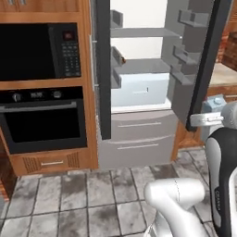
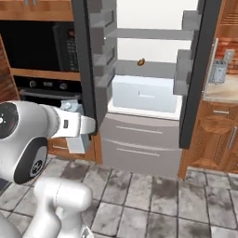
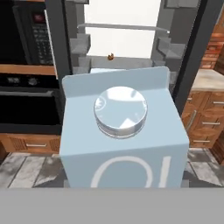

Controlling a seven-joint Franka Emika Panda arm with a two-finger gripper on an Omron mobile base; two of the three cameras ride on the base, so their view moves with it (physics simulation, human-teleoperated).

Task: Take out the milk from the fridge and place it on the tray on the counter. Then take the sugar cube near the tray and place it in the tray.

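Before the open fridge [image 1: 139,92], at twelve o'clock, the gripper [image 2: 76,128] holds the milk [image 3: 122,131] clear of the shelves, jaws half-spread around the carton. Its pale printed lettering is cut off and unreadable; the gripper is in front of it.

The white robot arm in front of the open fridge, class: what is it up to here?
The white arm's gripper holds the small pale blue-grey milk carton, already outside the tall dark-doored fridge, whose doors stand open. The carton hangs above the grey tiled floor, not yet on any tray.
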